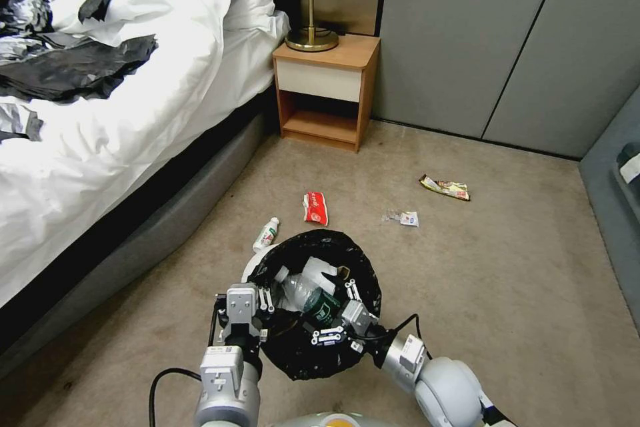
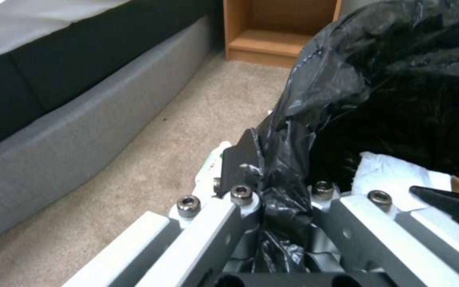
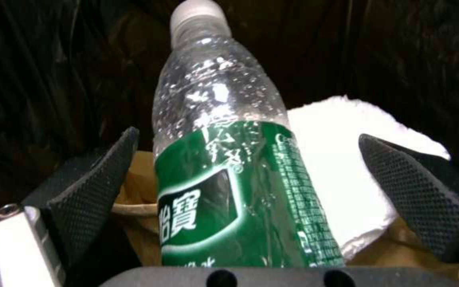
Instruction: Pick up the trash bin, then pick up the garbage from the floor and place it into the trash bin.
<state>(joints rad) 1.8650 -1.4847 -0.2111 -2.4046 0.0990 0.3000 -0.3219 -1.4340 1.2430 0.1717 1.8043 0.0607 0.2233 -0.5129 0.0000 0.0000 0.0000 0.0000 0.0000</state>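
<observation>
The trash bin [image 1: 319, 245], lined with a crinkly black bag, hangs just above the carpet in front of me. My left gripper [image 1: 265, 299] is shut on its near-left rim, pinching the bag [image 2: 283, 187]. Over the bin mouth my right gripper [image 1: 339, 315] is open, and the clear green-labelled bottle [image 3: 229, 175] lies between its spread fingers [image 3: 94, 179] without touching them. White tissue [image 3: 346, 159] and a brown paper bag [image 3: 134, 199] lie under the bottle inside the bin. On the floor beyond are a small white bottle [image 1: 266, 235], a red wrapper [image 1: 315, 207], a small clear wrapper [image 1: 402, 217] and a yellow wrapper [image 1: 445, 187].
The bed [image 1: 133, 120] with its grey base runs along the left, with black plastic sheets [image 1: 73, 70] on top. A wooden nightstand [image 1: 327, 90] with a lamp stands ahead against the grey wall. A grey seat edge [image 1: 610, 200] is at the right.
</observation>
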